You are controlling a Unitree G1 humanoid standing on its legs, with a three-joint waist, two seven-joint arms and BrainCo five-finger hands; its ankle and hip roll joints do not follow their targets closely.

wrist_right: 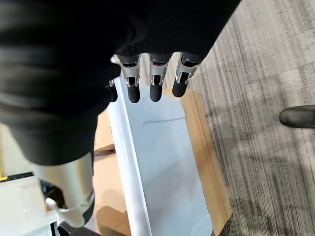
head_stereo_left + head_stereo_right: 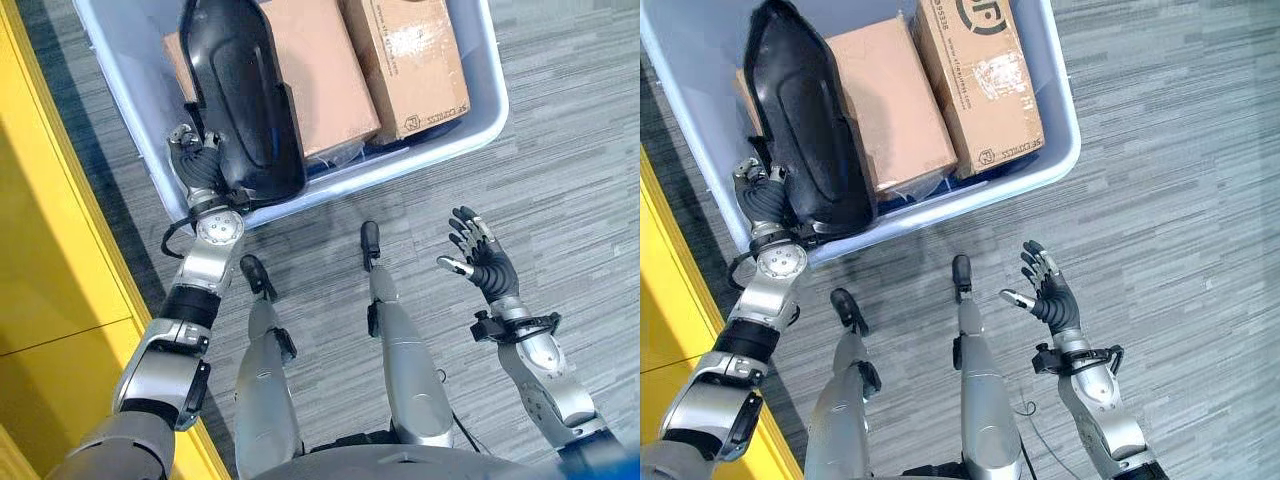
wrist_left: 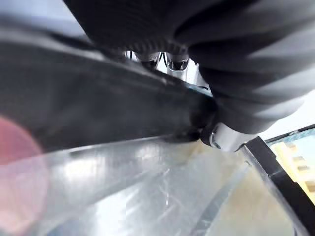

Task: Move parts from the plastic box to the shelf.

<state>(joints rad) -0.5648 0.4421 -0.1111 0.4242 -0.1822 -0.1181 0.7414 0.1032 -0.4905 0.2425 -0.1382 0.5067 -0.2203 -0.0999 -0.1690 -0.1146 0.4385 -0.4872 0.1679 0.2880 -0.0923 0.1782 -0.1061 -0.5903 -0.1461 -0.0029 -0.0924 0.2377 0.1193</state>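
Note:
A large black moulded part [image 2: 240,90] stands up out of the near left corner of the pale blue plastic box [image 2: 440,140]. My left hand [image 2: 197,165] grips the part's lower edge, with fingers curled behind it and the thumb on the near side. In the left wrist view the black part [image 3: 98,98] runs across, close in front of the hand [image 3: 246,98]. My right hand [image 2: 480,255] hovers open over the carpet, this side of the box and apart from it, with its fingers [image 1: 130,83] straight.
Two cardboard boxes [image 2: 320,70] [image 2: 415,60] lie in the plastic box beside the black part. A yellow shelf unit [image 2: 50,250] runs along my left side. Grey carpet [image 2: 580,150] spreads to the right.

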